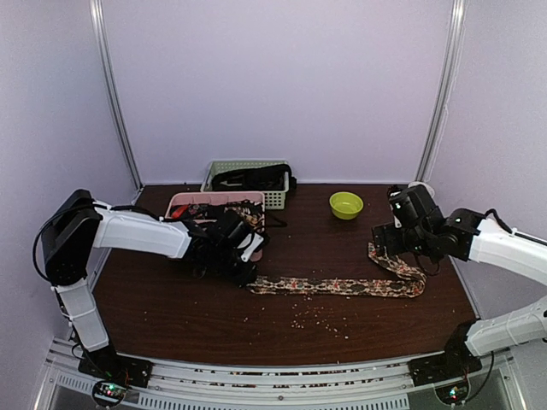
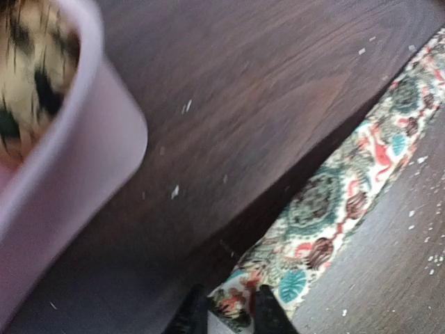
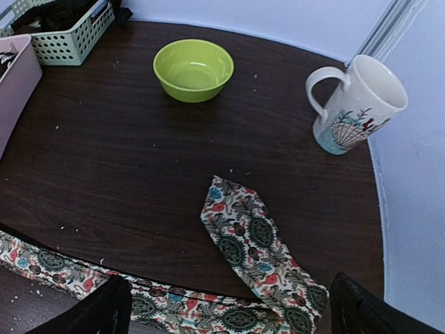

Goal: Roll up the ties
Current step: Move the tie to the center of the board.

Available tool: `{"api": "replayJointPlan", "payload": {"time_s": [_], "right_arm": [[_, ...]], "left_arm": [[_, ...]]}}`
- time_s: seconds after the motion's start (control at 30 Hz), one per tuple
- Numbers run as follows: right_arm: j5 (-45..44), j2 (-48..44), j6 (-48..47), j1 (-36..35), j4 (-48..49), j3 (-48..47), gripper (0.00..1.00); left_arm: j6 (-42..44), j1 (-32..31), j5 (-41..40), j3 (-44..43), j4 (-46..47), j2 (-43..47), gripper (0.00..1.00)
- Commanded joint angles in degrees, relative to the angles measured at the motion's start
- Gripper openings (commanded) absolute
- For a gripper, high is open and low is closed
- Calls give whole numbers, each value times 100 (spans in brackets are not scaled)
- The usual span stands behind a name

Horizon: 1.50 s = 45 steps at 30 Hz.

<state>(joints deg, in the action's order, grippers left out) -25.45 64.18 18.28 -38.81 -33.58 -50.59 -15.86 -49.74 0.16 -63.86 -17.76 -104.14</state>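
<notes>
Left gripper [image 1: 242,263] [image 2: 228,311]: clamps the narrow end of the patterned tie [image 1: 342,285] [image 2: 327,209] [image 3: 243,233], with both dark fingers [image 2: 268,313] pressed close and the cloth between them. Sits low over the dark wooden table [image 1: 282,346], just beside the pink bin [image 1: 184,203] [image 2: 83,174]. In that bin: leopard-print cloth [image 2: 28,83], blurred in the wrist view.

The tie: lies flat across the middle of the table from the left gripper toward the right side, folds back near the right edge, and ends with its wide point toward the green bowl [image 1: 346,205] [image 3: 193,69].

Right gripper [image 1: 402,248] [image 3: 229,303]: hangs above the folded part with fingers [image 3: 104,313] spread wide, holding nothing.

Behind the bin: a green basket [image 1: 235,166] [image 3: 62,42] with dark things inside. Near the back right corner: a white mug [image 3: 351,104], upright, well apart from the tie. Around the tie: small pale crumbs [image 1: 329,323] on the wood.
</notes>
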Motion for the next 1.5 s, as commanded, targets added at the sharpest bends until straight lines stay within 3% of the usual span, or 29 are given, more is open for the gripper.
{"api": "replayJointPlan", "payload": {"time_s": [0.0, 0.3, 0.57, 0.8, 1.1, 1.3, 1.47], "right_arm": [[822, 307, 266, 14, 483, 132, 100], [1308, 921, 486, -54, 1115, 364, 100], [1231, 2292, 616, -181, 1308, -110, 99], [1264, 3039, 896, -180, 1806, -153, 100], [543, 3542, 827, 24, 1565, -456, 100], [757, 3761, 824, 408, 1711, -423, 100], [415, 3640, 658, 461, 1577, -473, 97]], "left_arm": [[-321, -36, -209, 445, 16, 70, 19], [-983, -27, -519, 1421, 338, 388, 11], [-1302, 161, -1023, 2023, 172, 1143, 8], [-464, -267, -1091, 1565, 138, 1849, 12], [-137, -291, -898, 774, 422, 650, 13], [-383, -282, -827, 997, 651, 347, 11], [-457, -282, -812, 1244, 707, 223, 8]]}}
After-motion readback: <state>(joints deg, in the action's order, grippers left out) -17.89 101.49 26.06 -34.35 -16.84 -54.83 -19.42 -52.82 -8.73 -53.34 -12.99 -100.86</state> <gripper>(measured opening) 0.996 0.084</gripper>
